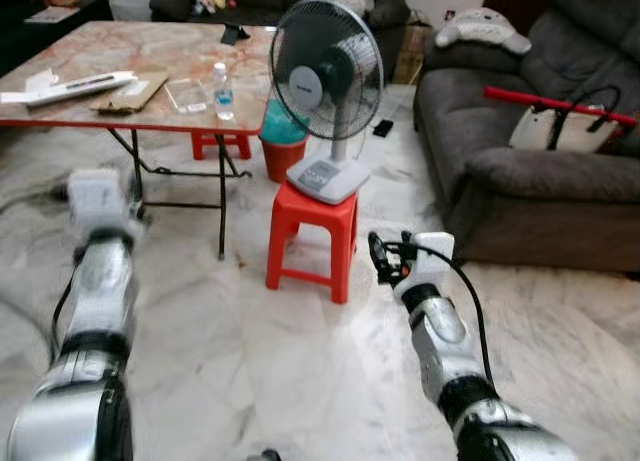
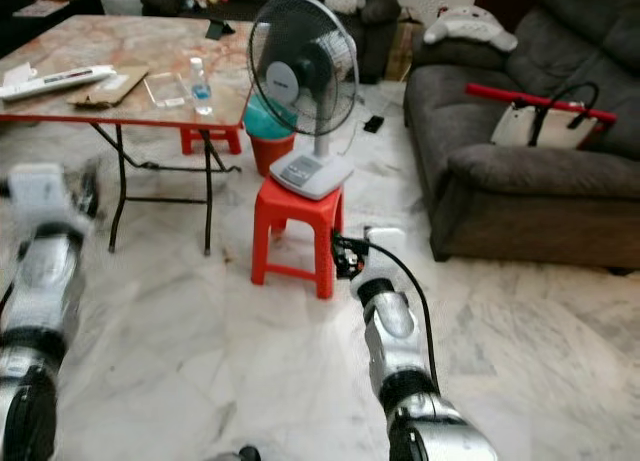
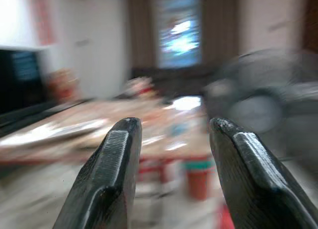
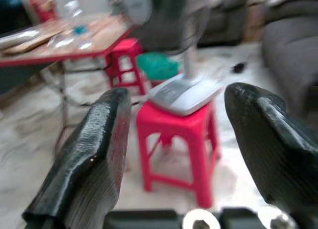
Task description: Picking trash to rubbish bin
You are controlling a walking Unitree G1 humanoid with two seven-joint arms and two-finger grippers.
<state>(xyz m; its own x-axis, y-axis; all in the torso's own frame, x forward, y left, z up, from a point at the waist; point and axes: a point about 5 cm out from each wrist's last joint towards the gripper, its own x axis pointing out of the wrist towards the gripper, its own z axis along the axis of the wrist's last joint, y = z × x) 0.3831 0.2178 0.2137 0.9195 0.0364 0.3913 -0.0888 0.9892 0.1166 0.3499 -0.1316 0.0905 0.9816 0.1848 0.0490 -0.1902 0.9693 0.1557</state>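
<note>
A white fan (image 1: 325,91) stands on a red stool (image 1: 311,236) near the grey sofa (image 1: 530,141)

Looked along the left gripper (image 3: 171,139), its two long black ribbed fingers (image 3: 112,179) held apart with nothing between them. Showed, through heavy blur, a reddish marble-patterned tabletop (image 3: 99,122) with pale flat items too smeared to identify. Caught a red bucket-shaped bin with a green liner (image 3: 198,177) standing on the pale floor (image 3: 35,199) below the table's edge. Included a grey round-caged standing fan (image 3: 258,97) beside the bin, and a bright curtained window (image 3: 180,33) on the far wall.
</note>
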